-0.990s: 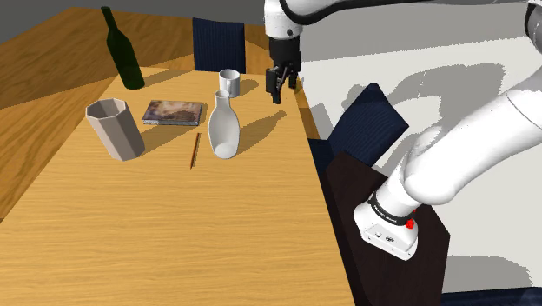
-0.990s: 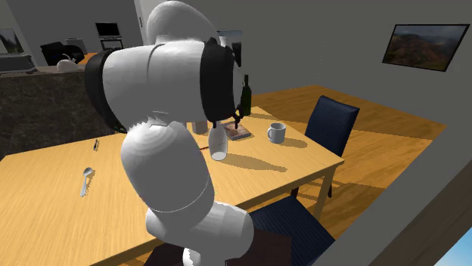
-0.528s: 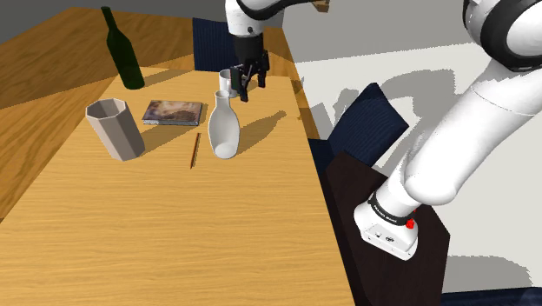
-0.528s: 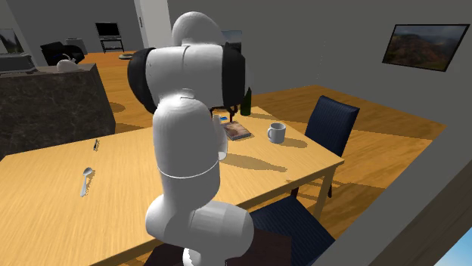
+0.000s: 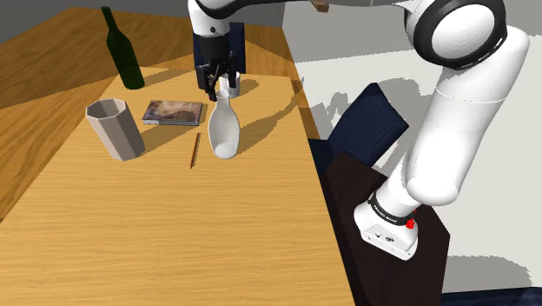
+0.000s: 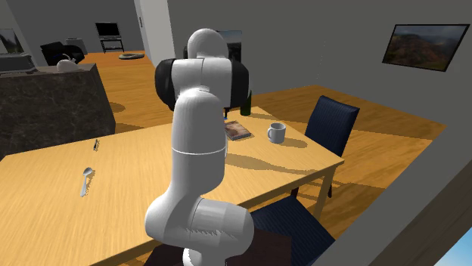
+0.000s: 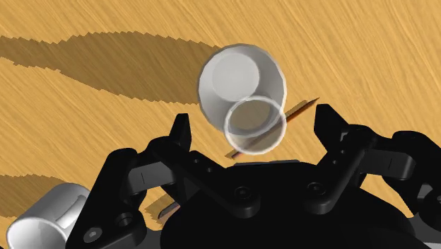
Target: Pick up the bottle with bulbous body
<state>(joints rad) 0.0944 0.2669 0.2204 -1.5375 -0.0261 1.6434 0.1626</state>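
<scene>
The claw (image 5: 219, 83) is held directly above the bottle (image 5: 222, 130), with its fingers (image 7: 182, 138) spread apart. In the wrist view the bottle's round open mouth is seen between the two fingers and is touched by neither. The bottle is stood upright on the wooden desk (image 5: 130, 226), in its far half and nearer the edge beside the stand. A pencil (image 5: 194, 149) is laid just beside it. The bottle is drawn pale grey-white, with a narrow neck above a swollen, rounded lower body.
</scene>
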